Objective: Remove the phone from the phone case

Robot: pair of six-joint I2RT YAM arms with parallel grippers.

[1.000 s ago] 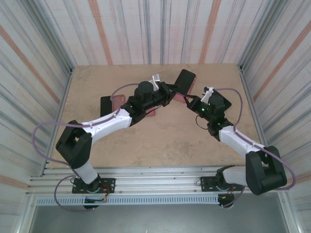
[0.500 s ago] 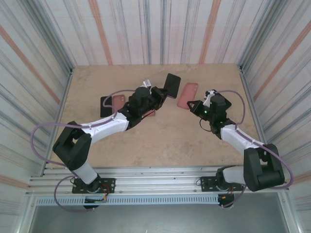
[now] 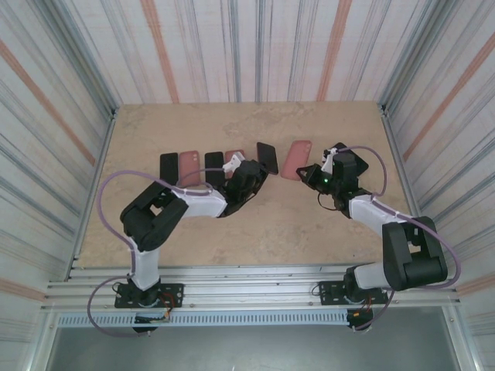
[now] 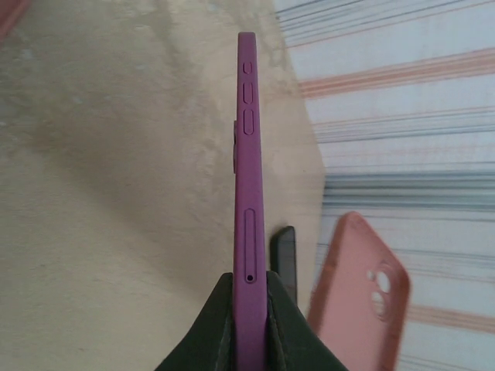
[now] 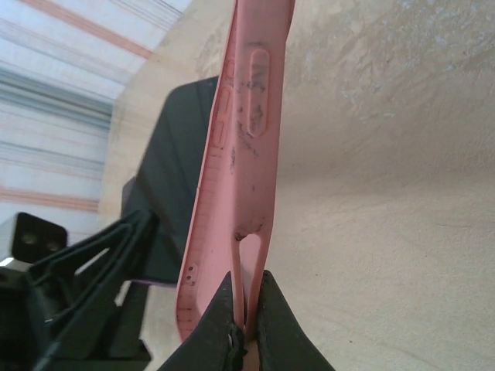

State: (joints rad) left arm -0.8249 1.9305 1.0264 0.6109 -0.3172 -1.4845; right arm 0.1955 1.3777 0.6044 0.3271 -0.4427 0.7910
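Phone (image 3: 267, 158): dark slab, out of its case, seen just beyond the middle of the table (image 3: 255, 224) in the top view. Its near end is clamped in the left pincer (image 3: 254, 173), whose fingers are pressed against both faces. In the left wrist view the phone (image 4: 246, 193) is seen edge-on, its purple side with buttons and a tray slot pointing straight away from the pincer (image 4: 247, 297), which grips it at the bottom end. Whether the far end touches the table cannot be told.

Phone case (image 3: 295, 159): pink, empty, just to the right of the phone with a narrow gap between them. Its near end is pinched by the right pincer (image 3: 307, 175). In the right wrist view the case (image 5: 240, 139) is seen edge-on, with only its thin wall nipped between the closed fingers of the pincer (image 5: 246, 297); the dark phone (image 5: 174, 178) is seen beyond it to the left. From the left wrist the case (image 4: 360, 286) shows its camera cut-out.

A row of flat slabs (image 3: 189, 164), dark and pink by turns, lies to the left of the phone.
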